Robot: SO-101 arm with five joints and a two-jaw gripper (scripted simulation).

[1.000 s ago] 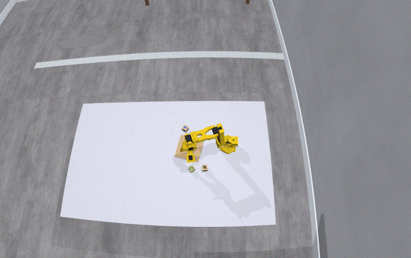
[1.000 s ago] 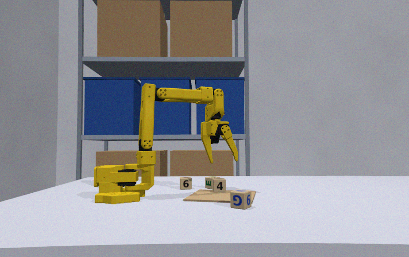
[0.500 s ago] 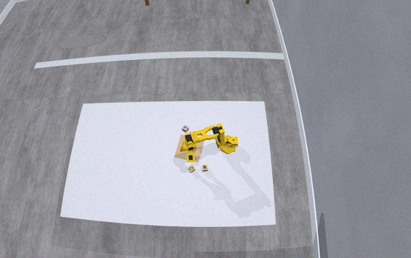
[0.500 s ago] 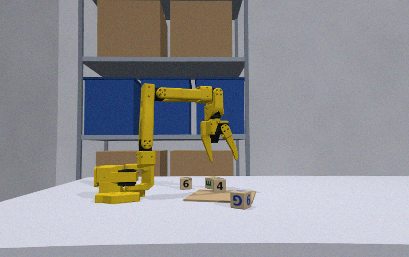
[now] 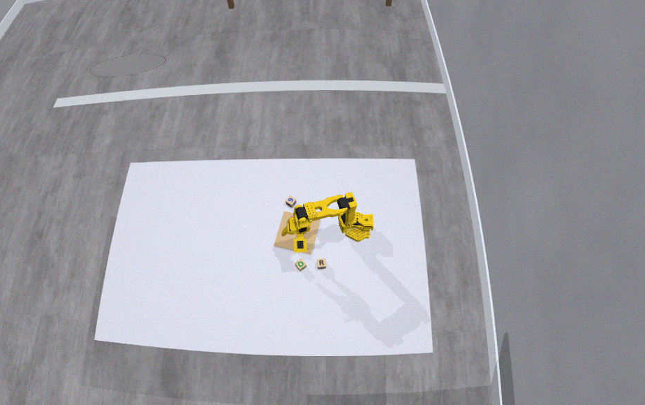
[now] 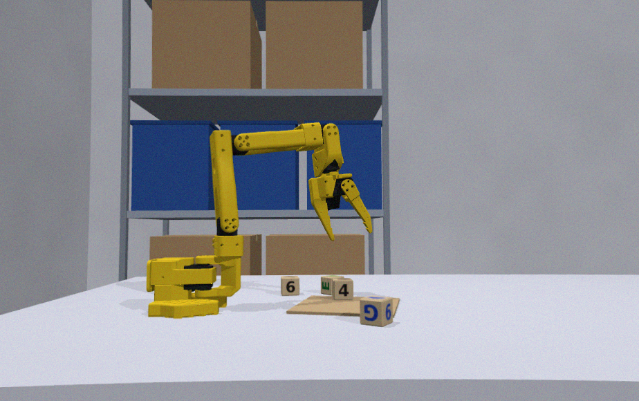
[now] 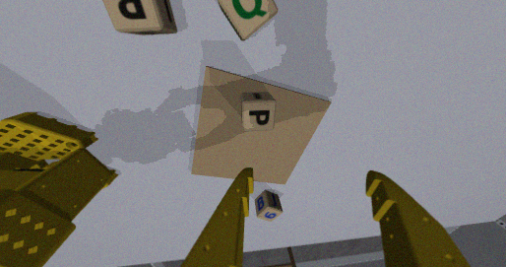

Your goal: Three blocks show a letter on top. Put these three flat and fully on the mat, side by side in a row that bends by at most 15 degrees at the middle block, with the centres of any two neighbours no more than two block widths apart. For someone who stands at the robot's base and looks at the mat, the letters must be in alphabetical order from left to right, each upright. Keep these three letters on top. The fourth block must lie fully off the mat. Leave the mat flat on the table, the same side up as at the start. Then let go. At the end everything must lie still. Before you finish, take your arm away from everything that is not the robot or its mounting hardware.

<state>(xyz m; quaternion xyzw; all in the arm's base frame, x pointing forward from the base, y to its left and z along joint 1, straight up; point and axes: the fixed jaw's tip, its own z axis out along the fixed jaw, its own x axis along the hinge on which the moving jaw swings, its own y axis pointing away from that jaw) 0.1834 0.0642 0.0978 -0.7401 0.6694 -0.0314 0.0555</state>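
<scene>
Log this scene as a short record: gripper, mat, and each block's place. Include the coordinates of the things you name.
gripper: open, nothing held, raised above the mat (image 5: 290,233) (image 6: 352,236) (image 7: 310,172)
mat: flat on the table (image 5: 280,240) (image 6: 312,308) (image 7: 295,144)
P block: on the mat, letter up (image 6: 343,289) (image 7: 258,114)
Q block: off the mat, letter up (image 5: 300,264) (image 6: 326,285) (image 7: 247,3)
R block: off the mat, letter up (image 5: 321,262) (image 6: 290,286) (image 7: 133,6)
blue-marked block: off the mat, digit up (image 5: 290,201) (image 6: 375,312) (image 7: 269,206)

- The block at the upper left of the wrist view, R block (image 5: 321,263) (image 6: 290,285) (image 7: 133,6), carries a black "R"; its side reads "6" in the exterior view.
- Green-letter block (image 5: 300,264) (image 6: 327,285) (image 7: 247,6), top centre of the wrist view: green "Q"; on a side, green "E", turned.
- P block (image 6: 343,289) (image 7: 258,113), centre of the wrist view: black "P", lying sideways; side "4".
- Blue-marked block (image 5: 290,201) (image 6: 376,312) (image 7: 269,206), lower right of centre in the exterior view: blue "G", turned, and blue "9".
</scene>
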